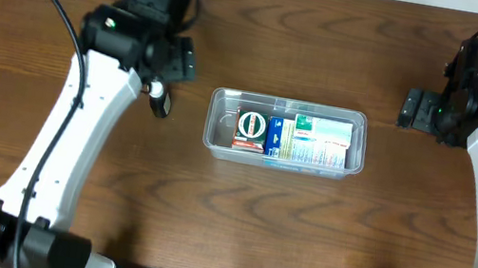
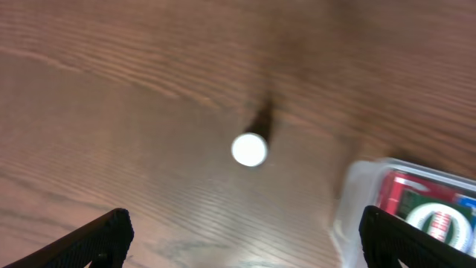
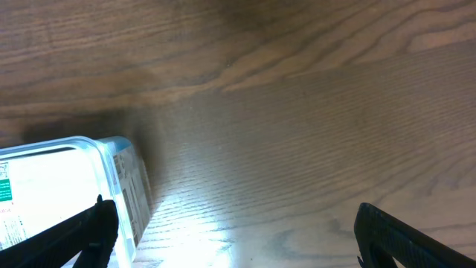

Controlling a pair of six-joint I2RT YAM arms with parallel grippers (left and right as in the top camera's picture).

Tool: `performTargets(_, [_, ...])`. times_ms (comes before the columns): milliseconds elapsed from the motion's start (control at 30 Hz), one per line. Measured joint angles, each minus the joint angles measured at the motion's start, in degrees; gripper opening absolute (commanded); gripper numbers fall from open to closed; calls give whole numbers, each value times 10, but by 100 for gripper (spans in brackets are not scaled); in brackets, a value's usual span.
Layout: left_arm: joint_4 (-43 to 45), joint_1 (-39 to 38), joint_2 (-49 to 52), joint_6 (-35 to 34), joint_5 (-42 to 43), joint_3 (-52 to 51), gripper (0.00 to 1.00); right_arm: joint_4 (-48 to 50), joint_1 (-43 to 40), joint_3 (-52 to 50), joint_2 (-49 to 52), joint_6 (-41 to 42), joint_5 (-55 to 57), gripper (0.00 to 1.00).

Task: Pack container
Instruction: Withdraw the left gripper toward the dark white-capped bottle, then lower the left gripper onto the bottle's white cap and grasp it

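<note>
Left gripper (image 2: 242, 227) is held wide apart, empty, white-capped item (image 2: 249, 150) just ahead. It should be straddled evenly before closing, clear of the container (image 2: 355, 195).

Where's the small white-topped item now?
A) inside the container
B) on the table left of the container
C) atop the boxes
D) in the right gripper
B: the white-topped item sits on the table, left of the container, outside its rim.

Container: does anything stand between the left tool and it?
Only a small white-topped object, straight ahead of the open left tool; the container sits off to its side, with nothing else between.
</note>
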Motion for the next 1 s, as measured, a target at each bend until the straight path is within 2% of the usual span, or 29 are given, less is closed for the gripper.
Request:
performTargets(167, [1, 34, 54, 24, 33, 0, 98, 0, 0, 0, 0, 0, 0, 99])
performTargets(733, [8, 43, 172, 52, 79, 0, 100, 0, 0, 0, 0, 0, 0, 99])
performTargets(1000, [10, 71, 202, 60, 118, 0, 90, 0, 0, 0, 0, 0, 0, 99])
